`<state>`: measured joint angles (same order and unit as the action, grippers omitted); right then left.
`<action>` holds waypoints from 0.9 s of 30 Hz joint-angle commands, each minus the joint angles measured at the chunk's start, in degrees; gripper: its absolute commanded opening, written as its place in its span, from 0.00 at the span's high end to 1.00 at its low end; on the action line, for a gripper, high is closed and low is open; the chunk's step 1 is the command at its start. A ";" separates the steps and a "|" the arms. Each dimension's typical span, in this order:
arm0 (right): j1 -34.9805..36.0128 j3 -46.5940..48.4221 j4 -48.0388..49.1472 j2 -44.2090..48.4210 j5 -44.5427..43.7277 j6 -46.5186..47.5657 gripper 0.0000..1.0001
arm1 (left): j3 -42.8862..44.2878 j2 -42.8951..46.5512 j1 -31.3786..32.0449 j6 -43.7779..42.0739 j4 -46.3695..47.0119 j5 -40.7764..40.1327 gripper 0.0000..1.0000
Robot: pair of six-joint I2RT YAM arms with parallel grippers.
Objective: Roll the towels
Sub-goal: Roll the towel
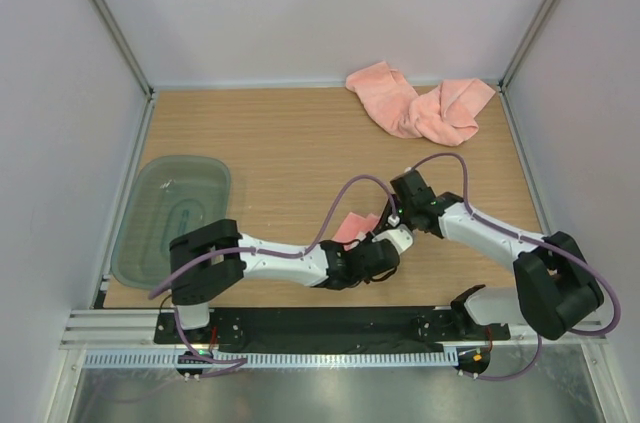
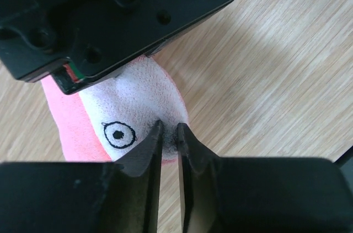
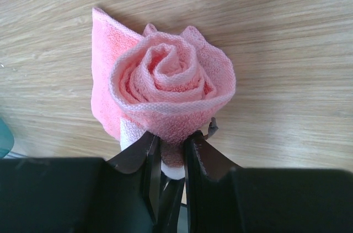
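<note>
A salmon-pink towel (image 1: 352, 227) lies rolled near the table's front middle, between both grippers. In the right wrist view its rolled end (image 3: 171, 87) shows as a spiral, and my right gripper (image 3: 168, 144) is shut on the roll's lower edge. In the left wrist view my left gripper (image 2: 168, 131) is shut on the towel's white band (image 2: 140, 98), next to a black ring mark (image 2: 118, 134). The right gripper's black body (image 2: 110, 18) fills the top of that view. Two more pink towels (image 1: 420, 103) lie crumpled at the back right.
A translucent grey-green plastic tray (image 1: 170, 218) stands at the left edge of the wooden table (image 1: 280, 143). White walls enclose the table on three sides. A black rail (image 1: 330, 328) runs along the front.
</note>
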<state>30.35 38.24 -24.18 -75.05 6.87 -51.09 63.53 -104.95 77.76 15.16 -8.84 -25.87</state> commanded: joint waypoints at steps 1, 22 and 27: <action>-0.37 3.06 -2.44 -0.19 3.14 0.90 0.95 | -2.18 -0.88 -0.94 2.51 1.54 4.24 0.87; -22.44 9.41 -8.70 5.52 13.15 11.98 0.38 | -12.02 4.32 -26.58 24.90 20.26 53.62 1.00; -22.44 -0.51 6.06 10.26 26.32 7.77 0.33 | -15.36 2.12 -32.92 38.07 32.72 65.93 1.00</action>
<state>7.81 41.87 -27.40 -67.72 23.31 -41.10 50.06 -101.41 47.68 42.41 13.65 29.21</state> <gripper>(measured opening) 0.656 0.009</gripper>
